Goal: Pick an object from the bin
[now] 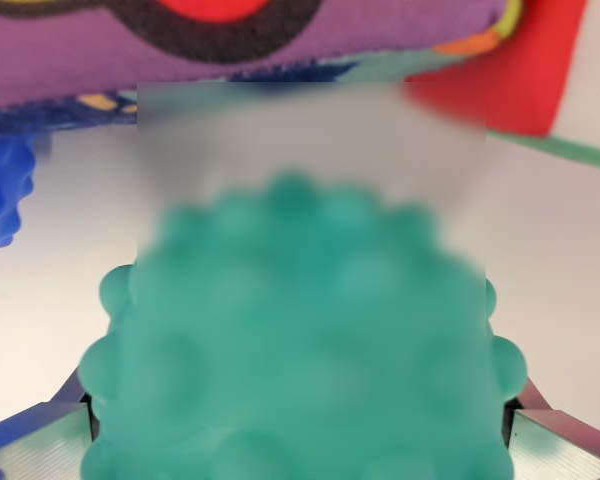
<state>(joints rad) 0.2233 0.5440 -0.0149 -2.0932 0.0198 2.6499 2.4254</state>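
Note:
A green knobbly ball [300,340] fills the lower middle of the wrist view, very close to the camera and partly blurred. My gripper [302,445] is shut on it: one metal finger [40,440] presses its side at the wrist view's left, and the other finger [570,445] presses it at the wrist view's right. The ball hides the fingertips and whatever lies below it. The white bin floor [550,260] shows behind it.
A purple patterned fabric item [230,50] lies across the top of the view. A red piece [520,80] sits at the top right, with a green strip [580,152] beside it. A blue knobbly object [2,195] is at the left edge.

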